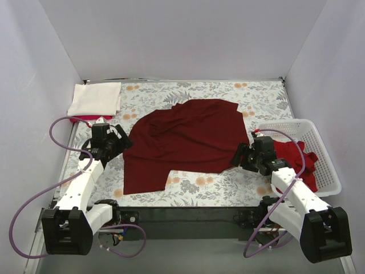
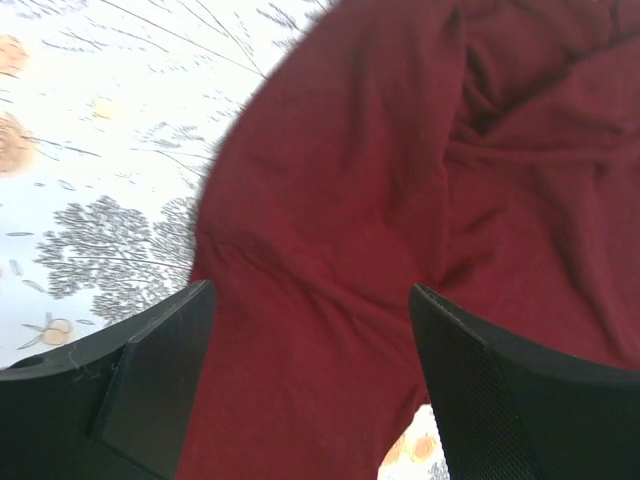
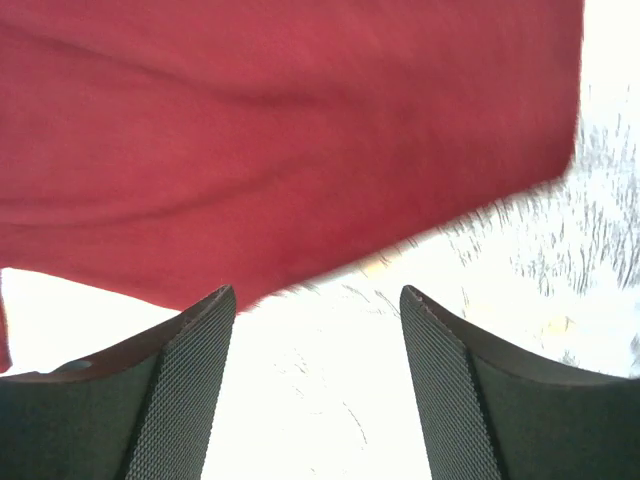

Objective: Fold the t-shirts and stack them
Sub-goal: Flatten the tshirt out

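A dark maroon t-shirt [image 1: 185, 140] lies spread and rumpled in the middle of the flowered table; it also shows in the left wrist view [image 2: 420, 200] and the right wrist view [image 3: 280, 130]. My left gripper [image 1: 122, 142] is open at the shirt's left edge, its jaws over the cloth [image 2: 310, 300]. My right gripper [image 1: 242, 155] is open at the shirt's right edge, its jaws over bare tablecloth just short of the hem [image 3: 318, 300]. A folded cream-white shirt [image 1: 95, 98] lies at the back left on a brighter red one [image 1: 85, 119]. More red shirts [image 1: 296, 160] lie in the basket.
A white lattice basket [image 1: 316, 137] stands at the right edge, beside my right arm. White walls close in the table on three sides. The flowered tablecloth [image 1: 199, 188] shows in front of the maroon shirt.
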Controlling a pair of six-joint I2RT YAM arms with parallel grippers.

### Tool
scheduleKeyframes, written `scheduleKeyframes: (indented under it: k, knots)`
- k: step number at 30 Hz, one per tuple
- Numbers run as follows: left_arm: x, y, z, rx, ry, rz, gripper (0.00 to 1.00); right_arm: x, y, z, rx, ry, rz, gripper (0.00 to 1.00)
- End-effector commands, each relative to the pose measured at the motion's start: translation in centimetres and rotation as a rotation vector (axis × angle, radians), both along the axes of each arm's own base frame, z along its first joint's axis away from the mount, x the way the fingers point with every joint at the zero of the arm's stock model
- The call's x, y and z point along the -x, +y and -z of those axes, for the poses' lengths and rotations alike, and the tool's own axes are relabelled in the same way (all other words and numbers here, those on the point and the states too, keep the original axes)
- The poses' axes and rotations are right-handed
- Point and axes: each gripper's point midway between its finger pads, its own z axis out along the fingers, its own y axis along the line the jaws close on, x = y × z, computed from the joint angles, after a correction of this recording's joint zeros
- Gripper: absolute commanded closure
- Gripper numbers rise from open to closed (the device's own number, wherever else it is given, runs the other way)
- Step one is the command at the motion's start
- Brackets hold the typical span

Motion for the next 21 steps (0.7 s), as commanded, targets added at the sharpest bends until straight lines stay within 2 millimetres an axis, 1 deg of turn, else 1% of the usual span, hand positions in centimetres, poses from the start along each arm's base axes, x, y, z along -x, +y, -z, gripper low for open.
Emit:
scheduleKeyframes:
  k: [1, 2, 4, 5, 6, 7, 8, 9, 10, 14, 16, 17, 18, 19, 20, 21]
  knots:
    - [0.6, -1.8, 0.6, 0.042, -0.017, 0.099, 0.23, 0.2, -0.5, 1.1, -0.036, 0.028, 0.123, 0.28]
    - [0.7, -1.9, 0.8, 0.041, -0.015, 0.102, 0.23, 0.4, -0.6, 1.8, -0.035, 0.041, 0.14, 0.29]
    - [0.9, -2.1, 1.1, 0.046, -0.008, 0.114, 0.23, 0.3, -0.7, 2.2, -0.047, 0.041, 0.173, 0.3]
    - [0.9, -2.3, 1.2, 0.052, -0.006, 0.119, 0.23, 0.0, -0.7, 2.1, -0.057, 0.022, 0.185, 0.31]
    - [0.8, -2.3, 1.1, 0.054, -0.009, 0.119, 0.23, 0.2, -0.9, 2.7, -0.056, 0.023, 0.198, 0.33]
    - [0.8, -2.4, 1.2, 0.057, -0.006, 0.122, 0.24, 0.1, -0.9, 2.9, -0.069, 0.023, 0.216, 0.34]
    - [0.7, -2.5, 1.3, 0.058, -0.002, 0.123, 0.24, -0.3, -0.8, 2.7, -0.08, 0.003, 0.221, 0.34]
    - [0.6, -2.5, 1.2, 0.057, -0.001, 0.125, 0.24, -0.4, -0.7, 3.0, -0.088, 0.003, 0.226, 0.36]
    - [0.5, -2.5, 1.2, 0.058, -0.001, 0.123, 0.24, -0.2, -0.7, 3.4, -0.086, 0.017, 0.23, 0.36]
    - [0.4, -2.6, 1.3, 0.061, 0.005, 0.126, 0.25, -0.7, -0.4, 4.0, -0.099, 0.031, 0.233, 0.39]
    - [0.4, -2.5, 1.3, 0.061, 0.005, 0.125, 0.25, -0.9, 0.0, 4.2, -0.108, 0.045, 0.228, 0.51]
    - [0.4, -2.5, 1.2, 0.062, 0.002, 0.124, 0.25, -1.6, 0.3, 3.6, -0.124, 0.022, 0.215, 0.63]
    - [0.4, -2.5, 1.2, 0.061, 0.001, 0.125, 0.25, -2.0, 0.5, 3.2, -0.129, 0.017, 0.209, 0.7]
    - [0.4, -2.5, 1.2, 0.06, -0.001, 0.125, 0.25, -2.9, 0.9, 2.1, -0.138, -0.004, 0.194, 0.78]
    - [0.4, -2.6, 1.2, 0.06, 0.001, 0.126, 0.25, -3.4, 1.3, 1.3, -0.147, -0.015, 0.178, 0.9]
    - [0.4, -2.5, 1.2, 0.058, 0.001, 0.124, 0.25, -3.3, 1.3, 1.0, -0.129, -0.002, 0.17, 0.96]
